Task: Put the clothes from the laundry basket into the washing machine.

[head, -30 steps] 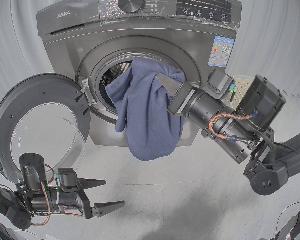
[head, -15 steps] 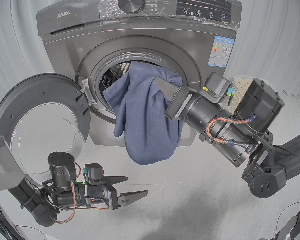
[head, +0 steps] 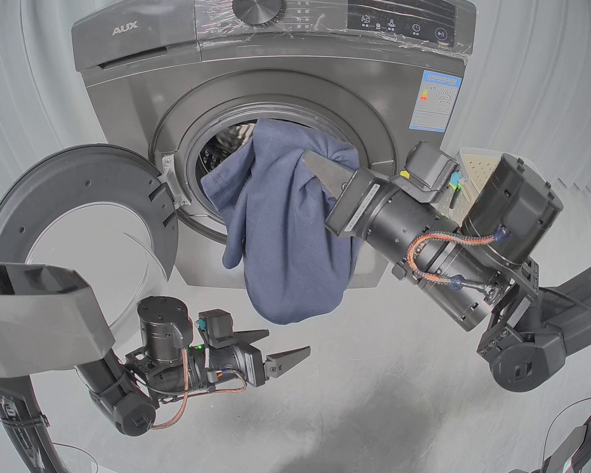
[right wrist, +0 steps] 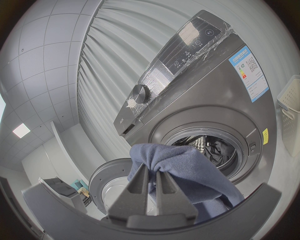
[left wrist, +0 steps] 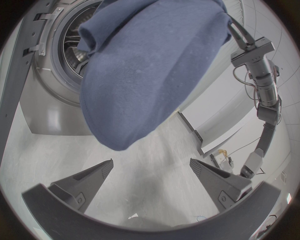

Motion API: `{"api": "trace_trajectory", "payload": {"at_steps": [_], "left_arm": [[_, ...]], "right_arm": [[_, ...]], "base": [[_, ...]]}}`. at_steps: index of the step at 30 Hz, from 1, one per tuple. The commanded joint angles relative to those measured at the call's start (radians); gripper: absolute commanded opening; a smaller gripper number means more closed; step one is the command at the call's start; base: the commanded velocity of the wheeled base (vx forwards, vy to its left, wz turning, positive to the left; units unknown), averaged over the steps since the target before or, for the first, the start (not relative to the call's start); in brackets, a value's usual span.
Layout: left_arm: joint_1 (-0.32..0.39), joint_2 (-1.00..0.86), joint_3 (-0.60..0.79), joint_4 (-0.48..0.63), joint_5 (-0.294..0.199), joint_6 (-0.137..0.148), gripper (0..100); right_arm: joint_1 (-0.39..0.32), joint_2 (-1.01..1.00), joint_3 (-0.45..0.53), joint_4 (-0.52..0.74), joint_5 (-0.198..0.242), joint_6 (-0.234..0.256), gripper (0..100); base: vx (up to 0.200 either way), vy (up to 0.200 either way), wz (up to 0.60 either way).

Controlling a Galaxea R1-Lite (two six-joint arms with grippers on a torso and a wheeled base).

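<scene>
So, right gripper [head: 313,164]: fingers clamped shut on blue garment [head: 286,240], centre frame, before washing machine [head: 123,105] opening.
left gripper [head: 287,343]: fingers stood wide apart, empty, lower left.

Washing machine [head: 277,68]: one, fitted with one round door [head: 80,203], one control dial [head: 257,9] and one blue label [head: 436,101]. Blue garment [head: 289,234]: one. Dark laundry [right wrist: 218,151] inside the drum: number of pieces cannot be determined. Laundry basket [head: 477,166]: one. Grippers: two, namely the left gripper [head: 288,342] and the right gripper [right wrist: 151,171].
</scene>
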Motion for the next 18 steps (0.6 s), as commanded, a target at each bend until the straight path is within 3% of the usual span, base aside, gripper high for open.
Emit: {"api": "trace_trajectory", "payload": {"at_steps": [1,7,10,18], "left_arm": [[0.000,0.091,-0.062,-0.031,0.028,-0.005,100],[0.009,0.117,-0.130,-0.035,0.030,-0.009,100],[0.008,0.108,-0.142,-0.046,0.041,-0.028,100],[-0.029,-0.031,-0.074,-0.080,0.064,-0.045,100]], "right_arm": [[0.007,-0.002,0.000,-0.002,0.000,0.000,0],[0.007,-0.005,0.000,-0.002,0.000,0.000,0],[0.007,-0.005,0.011,-0.002,0.000,0.000,0],[0.007,-0.006,0.023,-0.004,-0.001,0.000,0]], "base": [[0.000,0.000,0.00],[0.000,0.000,0.00],[0.000,0.000,0.00],[0.000,0.000,0.00]]}}
